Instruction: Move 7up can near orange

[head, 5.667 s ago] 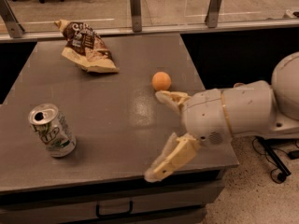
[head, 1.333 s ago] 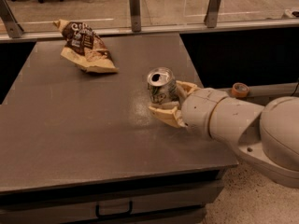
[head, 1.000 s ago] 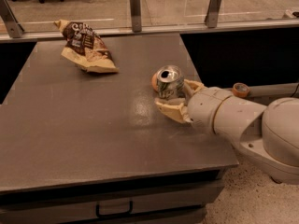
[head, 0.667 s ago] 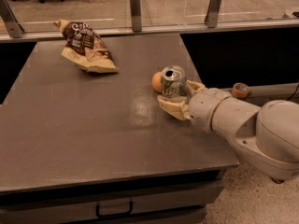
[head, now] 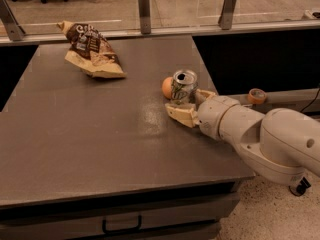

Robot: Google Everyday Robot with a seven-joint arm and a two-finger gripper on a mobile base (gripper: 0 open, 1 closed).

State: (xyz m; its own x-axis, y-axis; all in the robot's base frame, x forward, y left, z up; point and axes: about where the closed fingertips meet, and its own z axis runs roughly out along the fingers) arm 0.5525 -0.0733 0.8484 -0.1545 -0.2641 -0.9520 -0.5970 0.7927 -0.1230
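Releases 7up can (head: 183, 86) mid-frame from gripper (head: 188, 107), seemingly touching half-hidden orange (head: 166, 87); snack bag (head: 92, 51) upper left, tape roll (head: 257, 95) right.

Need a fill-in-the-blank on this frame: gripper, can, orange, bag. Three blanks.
1. The gripper is opening around the ___.
2. In the camera view, the orange sits just ___ of what the gripper is releasing.
3. The crumpled item at the table's far left is a ___.
Missing words: 7up can; left; snack bag.
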